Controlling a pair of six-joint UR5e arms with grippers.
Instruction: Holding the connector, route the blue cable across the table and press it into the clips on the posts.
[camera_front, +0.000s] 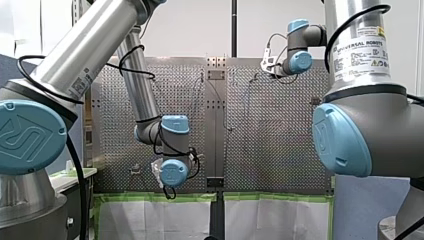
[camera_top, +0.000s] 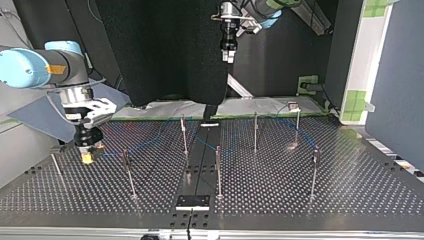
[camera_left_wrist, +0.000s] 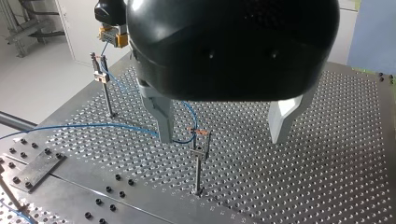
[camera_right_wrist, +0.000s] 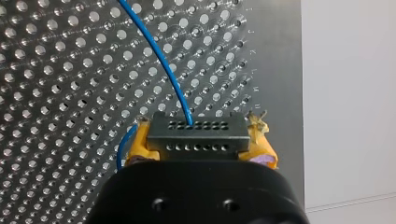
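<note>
Connector (camera_right_wrist: 198, 135) is clamped across its short ends by the yellow pads (camera_right_wrist: 140, 145) of the right gripper (camera_top: 88, 154), low over the table (camera_top: 350, 195) at the top view's left. The blue cable (camera_right_wrist: 161, 63) is seen leaving the connector's face, trailing over the perforated table and running on among the posts (camera_top: 218, 170). Up high, the left gripper (camera_left_wrist: 220, 137) is held with its fingers wide apart and nothing between them, over one post's clip (camera_left_wrist: 201, 151).

Handling, as judged: the cable is thin, light and limp (it sags in loose curves between posts), so it can likely be steered only by tension from the connector end. The connector is the one rigid part and the sensible place for a hold. The cable itself would probably slip or kink if pinched hard. The clips are small, so pressing in likely calls for cable laid taut right above the slot.

Hard to make out: whether the cable is seated in any clip cannot be told, and in the top view its line is faint. Its far end is cut off at the left wrist view's edge.
</note>
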